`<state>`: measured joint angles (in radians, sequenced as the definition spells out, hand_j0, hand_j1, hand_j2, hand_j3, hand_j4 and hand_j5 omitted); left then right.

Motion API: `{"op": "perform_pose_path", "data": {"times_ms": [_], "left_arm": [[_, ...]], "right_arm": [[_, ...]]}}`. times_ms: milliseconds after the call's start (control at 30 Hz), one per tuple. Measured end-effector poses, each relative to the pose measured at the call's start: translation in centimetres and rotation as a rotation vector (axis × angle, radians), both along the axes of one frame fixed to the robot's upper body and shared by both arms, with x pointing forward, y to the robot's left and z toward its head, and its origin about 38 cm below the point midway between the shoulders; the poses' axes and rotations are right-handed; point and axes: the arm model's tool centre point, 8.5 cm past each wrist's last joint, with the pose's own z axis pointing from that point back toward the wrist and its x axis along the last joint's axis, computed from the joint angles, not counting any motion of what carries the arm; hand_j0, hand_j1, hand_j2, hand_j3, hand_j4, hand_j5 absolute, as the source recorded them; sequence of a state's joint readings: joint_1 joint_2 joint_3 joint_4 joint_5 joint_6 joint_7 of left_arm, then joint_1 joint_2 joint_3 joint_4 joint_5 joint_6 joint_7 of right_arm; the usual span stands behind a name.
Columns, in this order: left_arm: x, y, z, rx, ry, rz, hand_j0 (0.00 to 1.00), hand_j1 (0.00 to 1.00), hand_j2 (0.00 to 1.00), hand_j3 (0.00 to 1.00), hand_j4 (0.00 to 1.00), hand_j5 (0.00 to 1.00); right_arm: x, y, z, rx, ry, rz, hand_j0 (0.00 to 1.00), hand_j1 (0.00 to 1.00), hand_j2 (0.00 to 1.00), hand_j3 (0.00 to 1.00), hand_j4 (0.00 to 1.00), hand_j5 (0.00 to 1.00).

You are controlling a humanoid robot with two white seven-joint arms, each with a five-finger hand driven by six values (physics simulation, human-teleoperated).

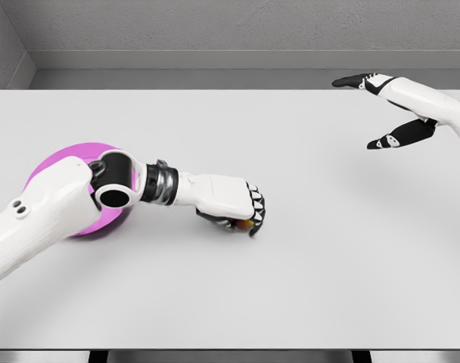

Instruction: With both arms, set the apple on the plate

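A magenta plate [63,156] lies at the table's left, mostly covered by my left forearm. My left hand [241,214] reaches to the right of the plate, near the table's middle, with its fingers curled down around the apple [245,223]. Only a small orange-red sliver of the apple shows under the black fingers [256,206]. My right hand [377,113] hovers over the far right of the table, well away from the apple, fingers spread and holding nothing.
The white table [306,265] spans the view, with its front edge at the bottom and a grey wall behind the far edge. Nothing else stands on it.
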<state>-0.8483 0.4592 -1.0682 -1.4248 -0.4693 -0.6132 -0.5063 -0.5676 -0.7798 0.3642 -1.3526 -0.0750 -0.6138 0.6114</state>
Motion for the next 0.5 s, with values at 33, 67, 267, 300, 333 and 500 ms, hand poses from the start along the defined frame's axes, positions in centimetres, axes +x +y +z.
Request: {"op": "perform_pose_path", "data": {"times_ms": [33, 67, 267, 300, 333, 500], "left_arm": [[0.1, 0.1, 0.7, -0.008, -0.007, -0.003, 0.38, 0.38, 0.38, 0.38, 0.38, 0.38], [0.4, 0.3, 1.6, -0.02, -0.012, 0.0, 0.38, 0.38, 0.38, 0.38, 0.38, 0.38], [2.2, 9.8, 3.9, -0.049, 0.037, 0.187, 0.36, 0.36, 0.36, 0.36, 0.36, 0.36], [2.5, 12.3, 4.7, -0.046, 0.033, 0.24, 0.36, 0.36, 0.36, 0.36, 0.36, 0.36], [2.6, 14.8, 5.1, -0.038, 0.036, 0.29, 0.36, 0.36, 0.36, 0.36, 0.36, 0.36], [3.2, 23.6, 5.3, 0.023, 0.054, 0.5, 0.37, 0.37, 0.37, 0.37, 0.37, 0.37]], "right_arm": [[0.0, 0.0, 0.0, 0.0, 0.0, 0.0, 1.0, 1.0, 1.0, 1.0, 1.0, 1.0], [0.0, 0.0, 0.0, 0.0, 0.0, 0.0, 1.0, 1.0, 1.0, 1.0, 1.0, 1.0], [0.0, 0.0, 0.1, 0.0, -0.002, 0.0, 1.0, 1.0, 1.0, 1.0, 1.0, 1.0], [0.0, 0.0, 0.1, 0.0, -0.002, 0.0, 1.0, 1.0, 1.0, 1.0, 1.0, 1.0], [0.0, 0.0, 0.1, 0.0, -0.003, 0.0, 1.0, 1.0, 1.0, 1.0, 1.0, 1.0], [0.1, 0.1, 0.1, 0.001, -0.003, 0.001, 1.0, 1.0, 1.0, 1.0, 1.0, 1.0]]}}
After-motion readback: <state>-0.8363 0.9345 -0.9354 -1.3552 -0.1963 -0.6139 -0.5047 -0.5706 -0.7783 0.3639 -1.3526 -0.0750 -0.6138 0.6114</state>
